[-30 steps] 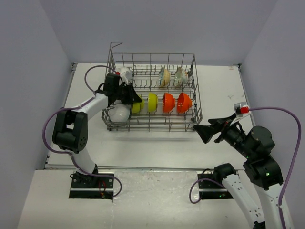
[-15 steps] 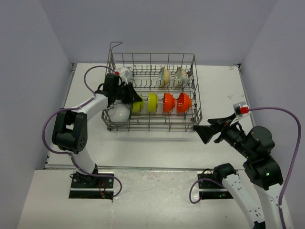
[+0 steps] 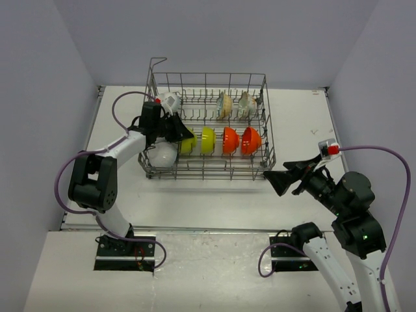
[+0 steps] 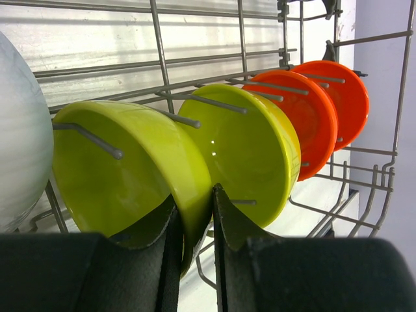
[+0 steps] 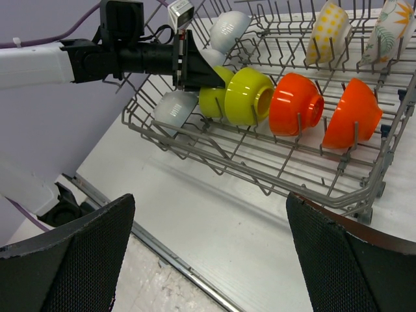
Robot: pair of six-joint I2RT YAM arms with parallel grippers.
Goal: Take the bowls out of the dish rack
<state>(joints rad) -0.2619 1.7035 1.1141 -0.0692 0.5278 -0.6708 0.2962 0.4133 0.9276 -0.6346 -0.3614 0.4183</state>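
Step in hand: grasp. Left gripper (image 4: 195, 224) fingers pinch narrow on the yellow-green bowl (image 4: 123, 175) rim, in the dish rack (image 3: 208, 170) toward the tabletop's far-left corner. Right gripper (image 3: 281, 180) gapes wide. Next, we judge: lift clear of tines.

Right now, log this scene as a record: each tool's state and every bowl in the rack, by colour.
left tool: shut on the rim of the nearest yellow-green bowl
right tool: open, empty, by the near right corner of the dish rack
second yellow-green bowl: next in the row
orange bowls: two, same row
patterned bowls: two, far row
white bowls: two clearly seen, left end
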